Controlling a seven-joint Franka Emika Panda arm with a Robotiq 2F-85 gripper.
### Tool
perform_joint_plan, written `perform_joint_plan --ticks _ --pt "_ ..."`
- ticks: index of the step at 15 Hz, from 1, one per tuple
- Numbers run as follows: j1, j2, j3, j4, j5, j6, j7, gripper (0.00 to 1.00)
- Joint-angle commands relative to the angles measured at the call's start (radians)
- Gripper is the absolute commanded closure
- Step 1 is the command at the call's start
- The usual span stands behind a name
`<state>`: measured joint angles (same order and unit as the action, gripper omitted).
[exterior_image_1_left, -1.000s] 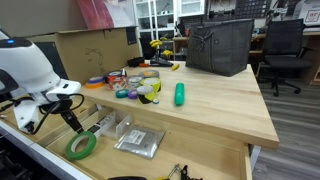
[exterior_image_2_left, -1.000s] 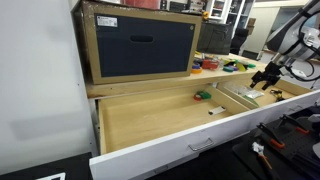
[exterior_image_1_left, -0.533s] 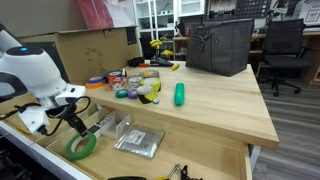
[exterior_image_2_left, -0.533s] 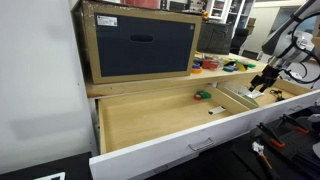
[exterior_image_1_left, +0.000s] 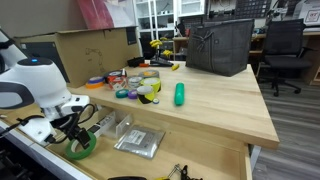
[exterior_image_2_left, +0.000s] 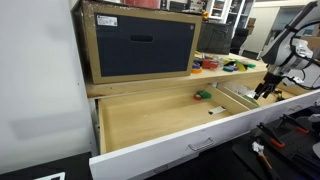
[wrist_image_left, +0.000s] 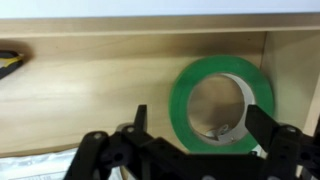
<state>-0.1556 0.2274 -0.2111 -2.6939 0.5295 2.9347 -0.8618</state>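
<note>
Your gripper is open and holds nothing. In the wrist view its 2 black fingers rise from the bottom edge. 1 stands just left of the green ring-shaped roll of tape, and the other crosses the roll's lower right rim. Whether either finger touches the roll cannot be told.

The roll lies flat on the floor of the open light wooden drawer, right of centre in that view. A drawer wall runs across the top of the frame, near the roll's upper rim. Another wall stands upright at the right edge, just beside the roll, so room there is tight. To the left, bare wood stretches to a yellow-and-black object at the left edge.

In an exterior view the gripper hangs low at the lower left, over the roll. A silver packet lies near it toward the frame's centre. Above, the wooden tabletop carries a green cylinder well apart from the roll.
</note>
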Motion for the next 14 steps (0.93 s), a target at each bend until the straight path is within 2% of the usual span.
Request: perform_joint_plan --ticks 1,7,14 --pt "-0.004 0.045 -0.026 0.021 -0.045 0.074 -0.027 0.00" --pt "-0.011 0.100 0.018 0.056 -0.015 0.198 0.007 0.00" --pt "-0.016 0.136 0.089 0.092 0.000 0.191 0.027 0.00"
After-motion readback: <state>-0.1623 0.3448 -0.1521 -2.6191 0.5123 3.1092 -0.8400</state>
